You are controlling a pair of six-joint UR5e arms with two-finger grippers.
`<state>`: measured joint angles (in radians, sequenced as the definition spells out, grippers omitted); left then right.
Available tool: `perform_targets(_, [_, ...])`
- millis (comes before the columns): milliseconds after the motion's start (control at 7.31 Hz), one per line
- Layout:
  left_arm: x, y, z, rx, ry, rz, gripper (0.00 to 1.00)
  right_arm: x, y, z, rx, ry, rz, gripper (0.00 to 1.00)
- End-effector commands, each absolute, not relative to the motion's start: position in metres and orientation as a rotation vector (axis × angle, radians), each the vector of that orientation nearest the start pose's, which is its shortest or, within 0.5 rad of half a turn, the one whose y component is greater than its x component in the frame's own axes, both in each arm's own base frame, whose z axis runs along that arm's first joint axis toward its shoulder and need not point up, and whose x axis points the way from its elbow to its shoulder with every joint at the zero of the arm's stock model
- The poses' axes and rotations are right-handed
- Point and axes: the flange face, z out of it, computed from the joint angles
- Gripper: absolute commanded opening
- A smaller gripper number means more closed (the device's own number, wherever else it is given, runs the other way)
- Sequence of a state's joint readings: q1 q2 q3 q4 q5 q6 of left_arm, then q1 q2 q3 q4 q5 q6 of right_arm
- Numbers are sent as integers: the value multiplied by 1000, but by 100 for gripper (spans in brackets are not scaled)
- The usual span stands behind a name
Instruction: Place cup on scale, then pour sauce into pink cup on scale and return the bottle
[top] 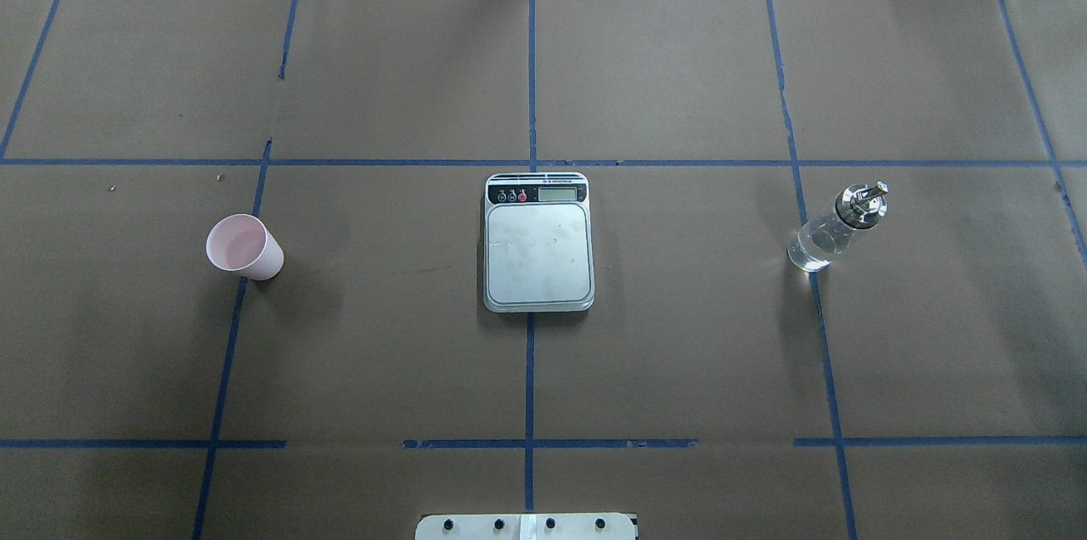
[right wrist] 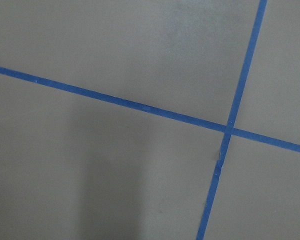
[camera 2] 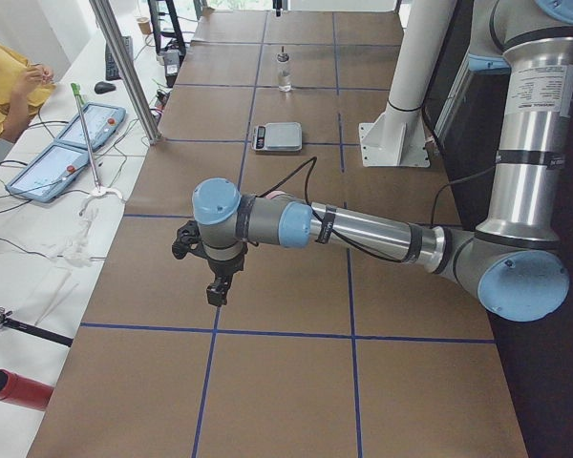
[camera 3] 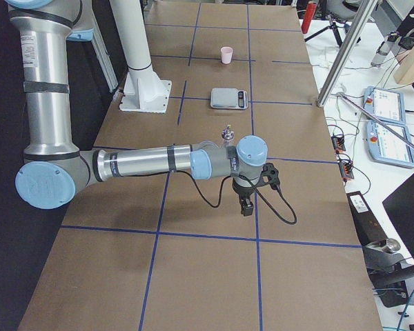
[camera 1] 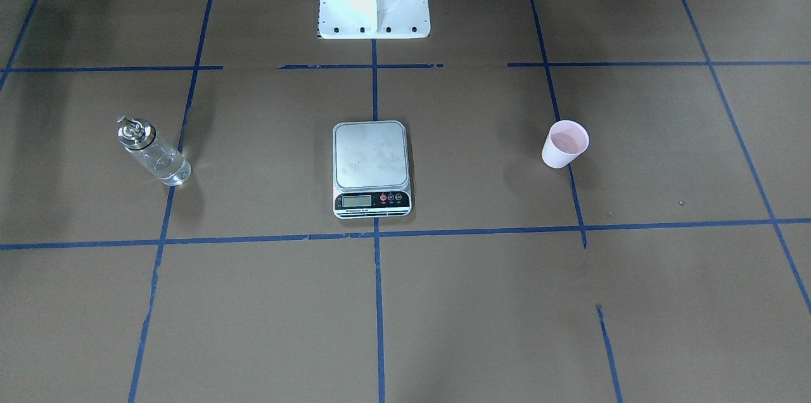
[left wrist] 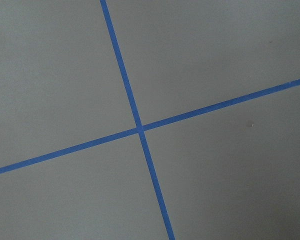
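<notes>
The pink cup [top: 244, 246] stands well to my left of the kitchen scale [top: 537, 255], the glass bottle [top: 836, 227] well to my right, with blue tape lines [top: 531, 370] between them. Whether the fingers of my left gripper [camera 2: 216, 294] and right gripper [camera 3: 245, 208] are spread or pressed together, I cannot tell.

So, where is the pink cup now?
In the overhead view the cup stands on the robot's left side, on a blue tape line, apart from the scale at centre.

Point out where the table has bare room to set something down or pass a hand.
Bare paper lies between the cup and the scale, and between the scale and the bottle; the scale itself carries nothing. So is the strip before the robot's base. Nowhere is crowded.
</notes>
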<state>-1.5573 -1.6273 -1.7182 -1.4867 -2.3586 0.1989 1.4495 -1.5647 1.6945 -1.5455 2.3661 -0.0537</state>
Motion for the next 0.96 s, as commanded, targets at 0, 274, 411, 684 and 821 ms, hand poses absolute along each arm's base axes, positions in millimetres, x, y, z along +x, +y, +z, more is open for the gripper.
perform_targets(0, [-51,-521,559,240,791,275,100,1,-504,594,116,-796,-228,100])
perform_targets(274, [-20,-525,553,284,795,354,100,0,-500,592,138,-798,-237,100])
perform_targets(411, [-18,-525,551,278,801,339,100,0,-501,589,166,-803,-250,100])
perform_targets(684, [35,-524,544,235,868,415,100,-4,-502,588,171,-809,-258,100])
perform_targets(821, [71,-531,527,214,887,398,100,-7,-502,587,171,-809,-267,100])
